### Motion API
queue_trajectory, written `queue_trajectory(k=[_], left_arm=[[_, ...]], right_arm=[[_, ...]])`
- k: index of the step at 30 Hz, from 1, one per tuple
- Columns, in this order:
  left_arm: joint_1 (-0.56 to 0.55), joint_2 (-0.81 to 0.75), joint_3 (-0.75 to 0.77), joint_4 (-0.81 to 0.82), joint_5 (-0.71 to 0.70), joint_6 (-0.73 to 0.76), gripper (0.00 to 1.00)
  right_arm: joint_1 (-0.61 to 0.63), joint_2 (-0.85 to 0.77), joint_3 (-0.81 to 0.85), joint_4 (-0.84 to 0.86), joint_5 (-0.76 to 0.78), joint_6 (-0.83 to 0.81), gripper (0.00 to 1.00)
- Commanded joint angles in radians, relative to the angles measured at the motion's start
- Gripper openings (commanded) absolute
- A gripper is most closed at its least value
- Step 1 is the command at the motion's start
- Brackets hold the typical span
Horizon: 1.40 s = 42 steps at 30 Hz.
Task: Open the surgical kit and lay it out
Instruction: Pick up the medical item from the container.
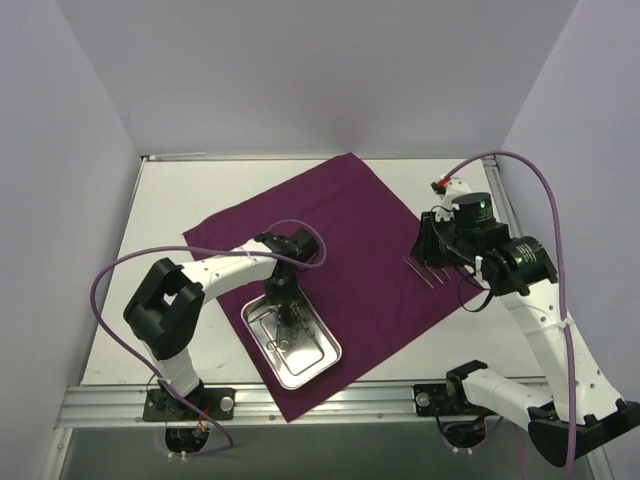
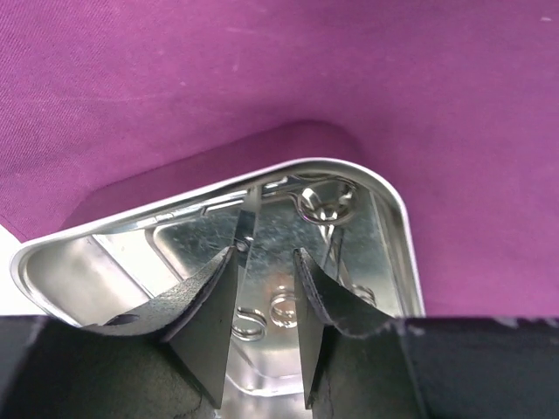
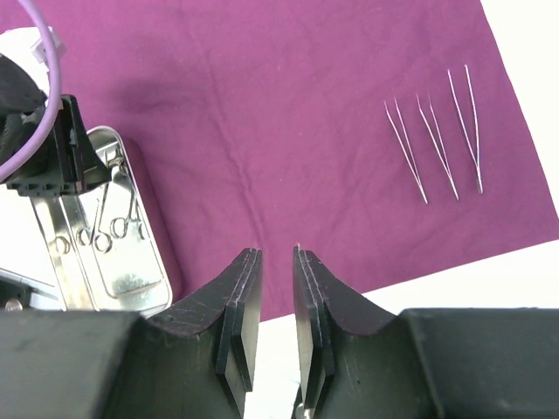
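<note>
The maroon cloth (image 1: 350,210) lies unfolded flat beneath both sets of fingers. The steel tray (image 1: 312,362) sits on it, directly under the left gripper (image 2: 265,255), whose tips reach down inside the tray. They stand partly apart, astride the ring-handled instruments (image 2: 284,310), with nothing visibly pinched. The right gripper (image 3: 277,253) hovers empty with only a narrow gap between its fingers. Three tweezers (image 3: 437,144) are laid side by side ahead of it and to its right. Unpacking looks to be midway. Next, the left fingers must pinch one slim shank squarely and lift it without snagging the neighbouring rings.
</note>
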<state>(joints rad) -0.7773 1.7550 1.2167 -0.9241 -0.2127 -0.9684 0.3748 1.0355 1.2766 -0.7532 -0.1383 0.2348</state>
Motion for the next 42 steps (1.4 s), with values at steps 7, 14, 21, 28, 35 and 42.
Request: queue_trajectory(k=[7,14,21,28,35,42], left_arm=[[-0.002,0.015,-0.046,0.065,-0.037,-0.047,0.44],[-0.002,0.023,-0.094,0.113,-0.033,-0.075,0.44],[0.004,0.040,-0.146,0.183,-0.025,-0.066,0.38],[0.009,0.043,-0.217,0.266,0.010,-0.064,0.17],[-0.002,-0.070,-0.169,0.154,-0.025,-0.056,0.02],[-0.027,-0.184,-0.086,0.005,-0.050,-0.082,0.02]], right_arm=[[0.018,-0.052,0.013,-0.066,-0.006,-0.015,0.22],[0.029,-0.055,0.007,-0.063,-0.009,-0.019,0.22],[0.042,-0.054,0.003,-0.066,0.003,-0.028,0.23],[0.059,-0.042,0.012,-0.067,0.020,-0.040,0.23],[0.075,-0.028,0.007,-0.049,0.012,-0.038,0.23],[0.095,-0.006,0.006,-0.014,0.008,-0.037,0.23]])
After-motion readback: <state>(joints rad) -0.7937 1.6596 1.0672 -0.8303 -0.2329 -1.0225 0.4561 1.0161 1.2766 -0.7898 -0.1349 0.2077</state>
